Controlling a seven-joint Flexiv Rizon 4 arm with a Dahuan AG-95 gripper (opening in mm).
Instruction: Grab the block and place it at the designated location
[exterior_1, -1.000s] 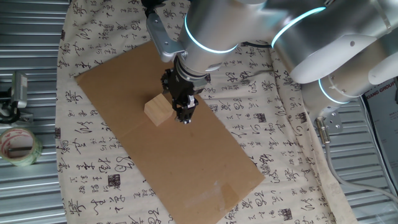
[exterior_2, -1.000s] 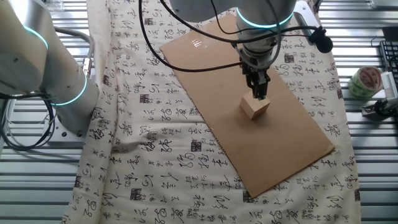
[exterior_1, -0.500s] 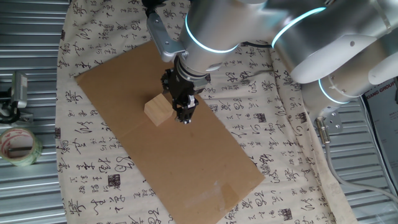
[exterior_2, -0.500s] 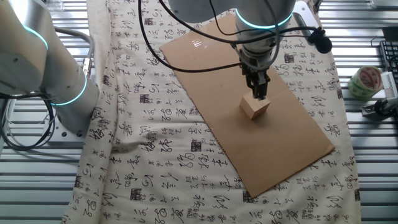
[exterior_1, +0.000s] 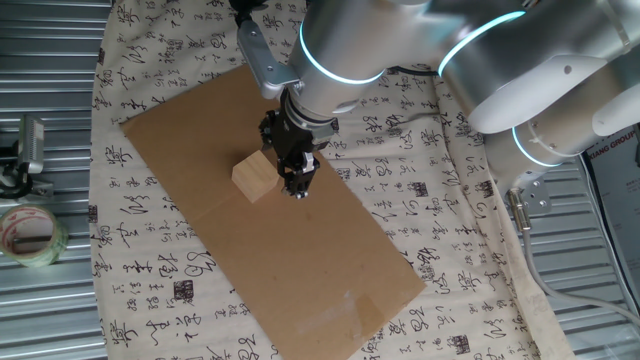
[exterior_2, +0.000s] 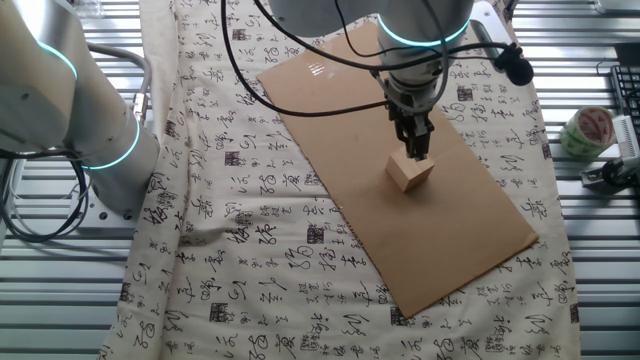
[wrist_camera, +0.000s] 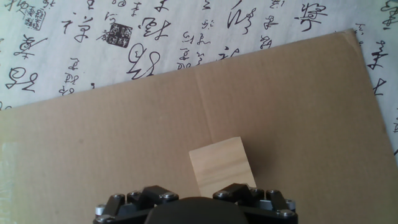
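In one fixed view, a roll of clear tape (exterior_1: 30, 234) was seen at the far left on the ribbed metal table (exterior_1: 45, 310), off the cloth. Next came the white cloth (exterior_1: 130, 260) printed with black calligraphy, and on it the brown cardboard sheet (exterior_1: 300, 270) was laid at a slant. The block (exterior_1: 254, 176) was found resting flat on the upper half of the sheet. Just to its right the gripper (exterior_1: 297, 186) was pointed down, its dark fingers close together beside the block's right edge; whether block and fingers touched could not be told. The arm's grey body with its glowing blue rings was seen to fill the upper right.

In the other fixed view, the cloth (exterior_2: 230, 250) was seen on the left, then the cardboard sheet (exterior_2: 470, 230), with the block (exterior_2: 409, 172) near its middle and the gripper (exterior_2: 419, 150) directly above and behind the block's top edge. The tape roll (exterior_2: 585, 132) was placed at the far right.

In the hand view, the cardboard sheet (wrist_camera: 93, 149) was spread across the frame with the cloth (wrist_camera: 174, 31) above it, and the block (wrist_camera: 221, 165) was seen low and right of centre, just ahead of the gripper body. The fingertips themselves were not shown there. From the pictures it could not be told whether the gripper was open or closed. The black dot was not made out in any view.
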